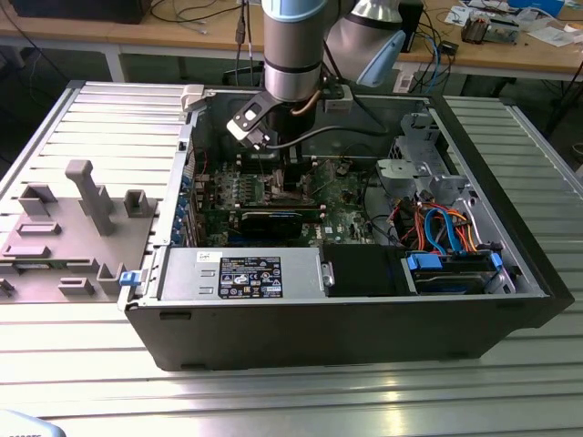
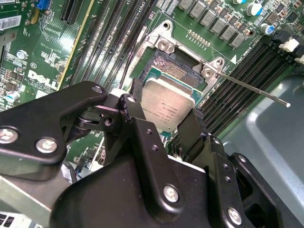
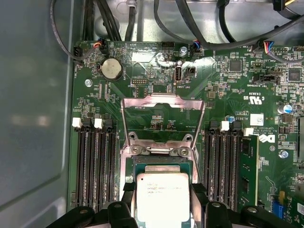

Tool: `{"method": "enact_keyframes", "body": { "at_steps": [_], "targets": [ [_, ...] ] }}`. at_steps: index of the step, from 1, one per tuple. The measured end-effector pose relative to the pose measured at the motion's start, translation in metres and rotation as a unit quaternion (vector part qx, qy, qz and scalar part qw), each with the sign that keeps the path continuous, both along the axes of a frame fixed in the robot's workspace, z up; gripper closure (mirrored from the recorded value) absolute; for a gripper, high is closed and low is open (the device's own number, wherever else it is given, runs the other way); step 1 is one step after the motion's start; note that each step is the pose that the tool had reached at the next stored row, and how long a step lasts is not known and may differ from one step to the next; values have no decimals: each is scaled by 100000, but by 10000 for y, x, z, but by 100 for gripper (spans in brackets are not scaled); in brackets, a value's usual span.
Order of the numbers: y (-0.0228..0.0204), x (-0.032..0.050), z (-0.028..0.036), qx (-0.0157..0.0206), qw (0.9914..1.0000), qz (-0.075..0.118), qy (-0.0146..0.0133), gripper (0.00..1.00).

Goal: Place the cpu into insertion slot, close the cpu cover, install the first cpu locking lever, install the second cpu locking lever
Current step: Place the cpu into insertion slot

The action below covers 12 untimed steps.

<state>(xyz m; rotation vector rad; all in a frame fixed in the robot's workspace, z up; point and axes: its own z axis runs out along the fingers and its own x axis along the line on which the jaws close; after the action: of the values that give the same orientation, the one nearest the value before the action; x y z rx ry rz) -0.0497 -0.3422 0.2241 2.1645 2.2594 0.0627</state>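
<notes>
My gripper (image 1: 288,171) reaches down into the open computer case over the green motherboard (image 1: 342,196). In both wrist views it is shut on the cpu (image 2: 167,105) (image 3: 160,195), a pale silvery square chip held by two opposite edges between the black fingers (image 2: 137,110) (image 3: 197,194). The cpu hangs just over the insertion slot (image 2: 166,69) (image 3: 161,164), whose dark centre and silvery metal rim show beyond the chip. The cpu cover (image 3: 164,99), a thin metal frame, is swung open and lies back behind the slot. A thin metal locking lever (image 2: 251,88) sticks out free beside the slot.
Black memory slots (image 3: 95,161) (image 3: 223,161) flank the socket on both sides. A coin battery (image 3: 112,69) and cables (image 3: 190,23) lie beyond the cover. The grey case wall (image 3: 33,104) is close by. A power supply (image 1: 241,273), a drive cage (image 1: 451,264) and a grey fixture (image 1: 82,209) show in the exterior view.
</notes>
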Motion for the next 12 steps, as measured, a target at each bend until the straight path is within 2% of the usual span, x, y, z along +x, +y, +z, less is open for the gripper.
{"method": "enact_keyframes", "body": {
  "at_steps": [12],
  "targets": [
    [0,0,-36,3,100000,1,0,45]
  ]
}}
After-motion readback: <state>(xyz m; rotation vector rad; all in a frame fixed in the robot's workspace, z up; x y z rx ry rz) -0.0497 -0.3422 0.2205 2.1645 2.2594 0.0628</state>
